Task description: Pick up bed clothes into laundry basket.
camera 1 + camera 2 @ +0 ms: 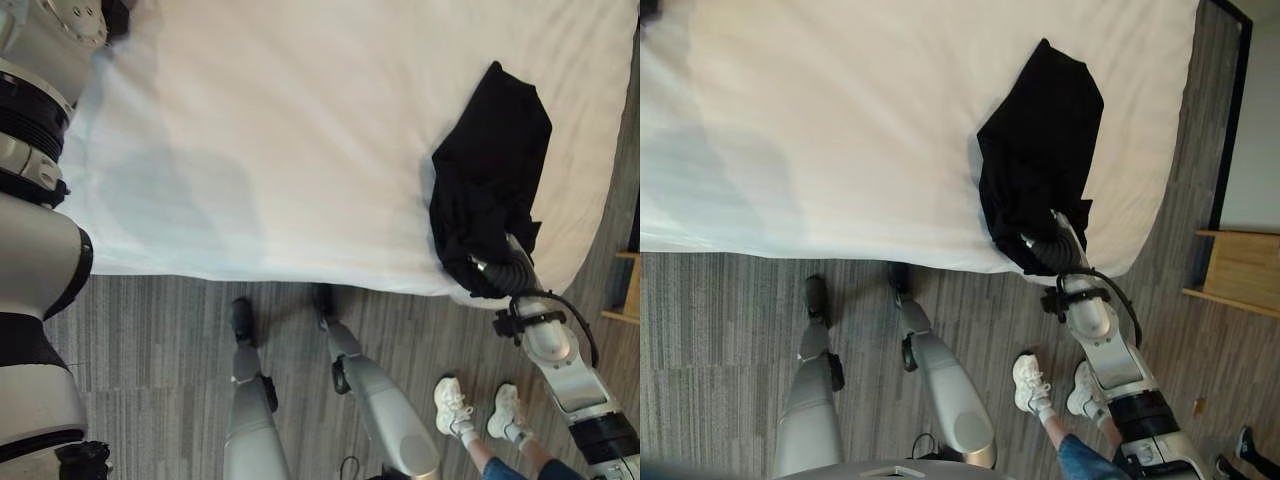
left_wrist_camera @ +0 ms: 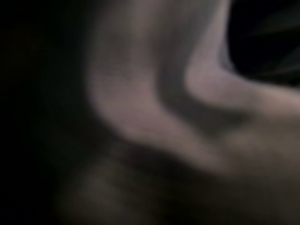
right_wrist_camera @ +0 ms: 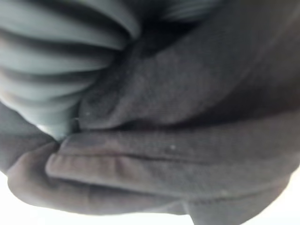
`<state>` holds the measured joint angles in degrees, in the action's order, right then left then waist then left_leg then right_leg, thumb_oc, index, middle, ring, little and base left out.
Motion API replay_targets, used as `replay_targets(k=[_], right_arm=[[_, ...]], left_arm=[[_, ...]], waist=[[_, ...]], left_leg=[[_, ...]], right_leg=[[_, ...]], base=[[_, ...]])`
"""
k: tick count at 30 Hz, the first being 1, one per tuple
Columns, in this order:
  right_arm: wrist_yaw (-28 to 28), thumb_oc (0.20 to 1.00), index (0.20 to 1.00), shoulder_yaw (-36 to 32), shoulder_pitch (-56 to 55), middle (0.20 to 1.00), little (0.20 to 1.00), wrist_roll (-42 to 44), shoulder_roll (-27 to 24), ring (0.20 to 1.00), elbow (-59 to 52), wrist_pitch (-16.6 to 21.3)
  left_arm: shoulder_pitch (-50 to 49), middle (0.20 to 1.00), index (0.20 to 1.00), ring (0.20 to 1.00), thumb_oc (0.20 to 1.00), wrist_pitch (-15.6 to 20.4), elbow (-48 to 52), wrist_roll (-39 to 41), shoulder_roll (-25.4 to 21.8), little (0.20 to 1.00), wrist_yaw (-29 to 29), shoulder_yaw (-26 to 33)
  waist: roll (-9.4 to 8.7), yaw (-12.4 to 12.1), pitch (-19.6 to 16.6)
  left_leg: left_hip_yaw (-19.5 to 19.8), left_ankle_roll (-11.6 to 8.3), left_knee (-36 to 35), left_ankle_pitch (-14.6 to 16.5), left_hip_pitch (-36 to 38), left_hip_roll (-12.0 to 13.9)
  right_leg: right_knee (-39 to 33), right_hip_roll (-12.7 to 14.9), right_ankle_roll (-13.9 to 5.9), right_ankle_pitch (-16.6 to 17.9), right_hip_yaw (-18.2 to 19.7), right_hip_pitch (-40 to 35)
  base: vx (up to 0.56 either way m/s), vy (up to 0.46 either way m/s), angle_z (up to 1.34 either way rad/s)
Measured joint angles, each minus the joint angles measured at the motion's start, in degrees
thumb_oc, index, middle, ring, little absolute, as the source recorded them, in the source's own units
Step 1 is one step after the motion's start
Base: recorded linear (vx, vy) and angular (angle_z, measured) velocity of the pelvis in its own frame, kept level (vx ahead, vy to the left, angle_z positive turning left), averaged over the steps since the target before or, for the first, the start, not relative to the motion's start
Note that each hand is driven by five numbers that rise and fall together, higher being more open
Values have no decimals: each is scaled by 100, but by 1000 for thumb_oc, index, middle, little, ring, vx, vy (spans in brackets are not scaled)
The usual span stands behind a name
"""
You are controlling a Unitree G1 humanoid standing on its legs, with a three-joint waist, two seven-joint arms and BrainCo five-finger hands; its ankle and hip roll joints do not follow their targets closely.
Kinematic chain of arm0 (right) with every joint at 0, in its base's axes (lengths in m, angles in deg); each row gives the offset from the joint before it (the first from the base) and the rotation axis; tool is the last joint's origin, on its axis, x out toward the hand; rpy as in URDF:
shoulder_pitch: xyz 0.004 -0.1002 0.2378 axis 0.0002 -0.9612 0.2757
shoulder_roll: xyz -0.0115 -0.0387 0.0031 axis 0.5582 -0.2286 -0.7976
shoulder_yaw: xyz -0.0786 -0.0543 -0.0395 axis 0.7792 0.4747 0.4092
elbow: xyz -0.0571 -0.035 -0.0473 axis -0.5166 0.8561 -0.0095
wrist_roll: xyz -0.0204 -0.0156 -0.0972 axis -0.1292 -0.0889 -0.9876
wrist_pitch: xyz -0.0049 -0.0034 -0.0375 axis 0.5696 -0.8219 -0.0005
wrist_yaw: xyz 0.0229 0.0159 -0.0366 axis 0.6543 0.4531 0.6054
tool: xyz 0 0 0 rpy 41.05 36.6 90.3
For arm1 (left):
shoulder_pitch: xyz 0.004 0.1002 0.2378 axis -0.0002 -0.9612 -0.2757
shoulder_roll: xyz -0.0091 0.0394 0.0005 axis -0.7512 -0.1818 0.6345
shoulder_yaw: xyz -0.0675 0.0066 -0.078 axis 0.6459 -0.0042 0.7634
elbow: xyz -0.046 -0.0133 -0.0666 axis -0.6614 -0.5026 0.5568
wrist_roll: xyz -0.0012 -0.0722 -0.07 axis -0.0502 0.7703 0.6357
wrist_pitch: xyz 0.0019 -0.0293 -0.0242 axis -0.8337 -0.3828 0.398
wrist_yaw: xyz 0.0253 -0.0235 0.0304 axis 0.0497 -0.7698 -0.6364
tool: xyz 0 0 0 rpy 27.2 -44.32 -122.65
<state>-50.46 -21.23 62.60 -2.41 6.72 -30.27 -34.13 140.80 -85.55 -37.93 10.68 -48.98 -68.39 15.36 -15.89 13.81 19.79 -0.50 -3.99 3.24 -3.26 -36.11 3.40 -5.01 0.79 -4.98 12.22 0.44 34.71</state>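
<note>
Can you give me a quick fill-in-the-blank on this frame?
1. The garment on the bed is ____ in colour.
2. It lies on a ____ sheet.
3. The robot's ____ hand reaches into the garment at the bed's near edge.
4. A person's shoes stand on the ____ beside that arm.

Missing words: black; white; right; floor

R arm (image 1: 560, 365): silver-grey shells, black band nr elbow. R hand (image 1: 507, 264) under dark ribbed cover. L arm (image 1: 35, 250): bulky silver-grey shells w/ black ribbed rings, screws on round cap. Person: white sneakers (image 1: 452, 405), white socks, blue jeans (image 1: 545, 468).
</note>
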Motion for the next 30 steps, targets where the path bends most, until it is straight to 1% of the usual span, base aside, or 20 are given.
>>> replay_targets(k=[1, 2, 3, 8, 11, 13, 16, 18, 19, 20, 21, 22, 23, 24, 25, 26, 27, 28, 29, 30], right_arm=[[-3, 200, 200, -6, 1, 200, 200, -1, -11, 200, -2, 0], [-5, 200, 200, -11, 1, 200, 200, -1, -17, 200, 0, 0], [-8, 200, 200, -11, 1, 200, 200, -1, -16, 200, 0, 0], [14, 200, 200, 2, 1, 200, 200, -1, -135, 200, 39, -35], [33, 200, 200, 65, 0, 200, 200, -11, -141, 200, 247, -170], [47, 200, 200, 75, -5, 200, 200, -15, -141, 200, 367, -207], [47, 200, 200, 41, -25, 200, 200, -81, -83, 200, 546, -295], [44, 200, 200, 65, -56, 200, 200, -87, -41, 200, 623, -420], [43, 200, 200, 47, -158, 200, 200, -86, -66, 200, 630, -446], [58, 200, 200, -4, -163, 200, 200, -84, -11, 200, 715, -450], [78, 200, 200, -97, -257, 200, 200, -59, 91, 200, 685, -585], [214, 200, 200, -422, -285, 200, 200, 75, 289, 200, 650, -693], [293, 200, 200, -704, -351, 200, 200, 227, 496, 200, 633, -768], [299, 200, 200, -798, -604, 200, 200, 518, 445, 200, 647, -792], [317, 200, 200, -797, -798, 200, 200, 731, 298, 200, 667, -776], [329, 200, 200, -807, -829, 200, 200, 937, 296, 200, 668, -812], [354, 200, 200, -901, -795, 200, 200, 1136, 353, 200, 644, -836], [411, 200, 200, -887, -708, 200, 200, 1696, 389, 200, 526, -899], [553, 200, 200, -922, -698, 200, 200, 2113, 581, 200, 349, -883], [673, 200, 200, -912, -872, 200, 200, 2471, 729, 200, 55, -648]], left_arm=[[-8, 423, 423, 423, 423, -1, -23, -88, 23, 423, -13, 67], [-4, 423, 423, 423, 423, -6, -35, -92, 52, 423, -19, 97], [14, 200, 200, 200, 200, -13, -38, -105, 55, 200, -26, 93], [162, 200, 200, 200, 200, -153, -47, -302, 61, 200, -22, 0], [-83, 200, 200, 200, 200, -253, 148, -312, 79, 200, 34, -60], [-278, 200, 200, 200, 200, -256, 252, -311, 93, 200, 103, -61], [-1369, 200, 200, 200, 200, -289, 1213, -53, -8, 200, 103, 877], [-2559, 200, 200, 200, 200, -240, 2067, 303, 19, 200, 99, 2086], [-3011, 200, 200, 200, 200, -192, 2248, 499, 131, 200, 94, 2356], [-3476, 200, 200, 200, 200, -159, 2553, 761, 70, 200, 87, 2489], [-4545, 200, 200, 200, 200, -74, 3173, 1150, 264, 200, 138, 3300], [-5573, 200, 200, 200, 200, -52, 3868, 1592, 516, 200, 227, 4269], [-6649, 200, 200, 200, 200, 71, 4472, 1876, 1106, 200, 253, 5278], [-7265, 200, 200, 200, 200, 151, 4549, 2209, 1528, 200, 223, 5396], [-7523, 200, 200, 200, 200, 108, 4384, 2401, 1639, 200, 252, 5254], [-7788, 200, 200, 200, 200, 172, 4486, 2552, 1637, 200, 250, 5266], [-8175, 200, 200, 200, 200, 211, 4736, 2702, 1746, 200, 271, 5480], [-8783, 200, 200, 200, 200, 225, 4999, 3027, 2231, 200, 242, 5767], [-9279, 200, 200, 200, 200, 161, 5271, 3116, 2351, 200, 270, 5799], [-9857, 200, 200, 200, 200, 164, 5619, 3119, 2420, 200, 387, 5733]], waist=[[-1, 9, -2], [0, 8, -3], [0, 6, -5], [12, -35, -22], [15, -119, -23], [65, -182, -51], [191, -343, -89], [247, -375, -73], [317, -448, -90], [355, -555, -81], [494, -715, -92], [601, -771, -59], [727, -809, -17], [928, -883, -80], [1100, -1050, -157], [1126, -1115, -179], [1149, -1185, -188], [1213, -1275, -201], [1235, -1310, -213], [1284, -1371, -349]], left_leg=[[-4, 1, 7, 0, -7, -9], [-4, 3, 23, -1, -13, -15], [-4, 0, 52, 1, -24, -14], [40, -3, 148, 10, -39, -23], [70, -3, 128, 9, 166, -29], [97, -4, 88, 11, 253, -23], [127, 7, 58, 3, 430, -47], [110, 11, -41, -2, 683, -62], [126, 26, -110, -17, 791, -57], [140, 42, -143, -28, 916, -62], [114, 45, -242, -30, 1166, -68], [104, 45, -304, -15, 1413, -90], [83, 38, -392, 1, 1755, -109], [108, 38, -512, -2, 1995, -99], [168, 48, -595, -8, 2096, -120], [221, 55, -628, -11, 2158, -146], [216, 31, -639, 8, 2235, -151], [161, 95, -747, -39, 2580, -151], [114, 92, -824, -37, 2863, -131], [90, 82, -852, 13, 3045, -125]], right_leg=[[-9, 9, -3, -2, -6, 1], [-13, 13, -2, -1, -6, 1], [-12, 12, -1, -1, -7, -3], [-2, 9, 40, 31, -41, -42], [1, 7, 42, 32, -59, -242], [-6, 15, 42, 28, -80, -332], [-33, 44, 64, 7, -141, -514], [-55, 62, 138, -44, -146, -726], [-56, 58, 145, -49, -164, -817], [-55, 60, 167, -72, -180, -925], [-55, 69, 183, -122, -191, -1141], [-55, 96, 216, -203, -215, -1355], [-61, 116, 255, -256, -204, -1627], [-67, 109, 239, -279, -205, -1826], [-66, 133, 183, -387, -282, -1941], [-66, 150, 204, -446, -308, -1989], [-66, 156, 199, -492, -296, -2044], [-66, 152, 225, -466, -265, -2326], [-69, 146, 192, -508, -241, -2552], [-95, 147, 163, -601, -212, -2696]], base=[[0, 0, 0], [0, 0, 0], [0, 0, 0], [-4, 2, 1], [-9, 3, 2], [-10, 1, 2], [-2, 4, 5], [21, 13, 5], [36, 21, 5], [116, 47, 1], [127, 53, -1], [117, 55, -5], [63, 44, 0], [85, 36, 18], [123, 53, 25], [97, 45, 19], [108, 58, -6], [81, 40, -15], [113, 36, -15], [89, 11, -6]])
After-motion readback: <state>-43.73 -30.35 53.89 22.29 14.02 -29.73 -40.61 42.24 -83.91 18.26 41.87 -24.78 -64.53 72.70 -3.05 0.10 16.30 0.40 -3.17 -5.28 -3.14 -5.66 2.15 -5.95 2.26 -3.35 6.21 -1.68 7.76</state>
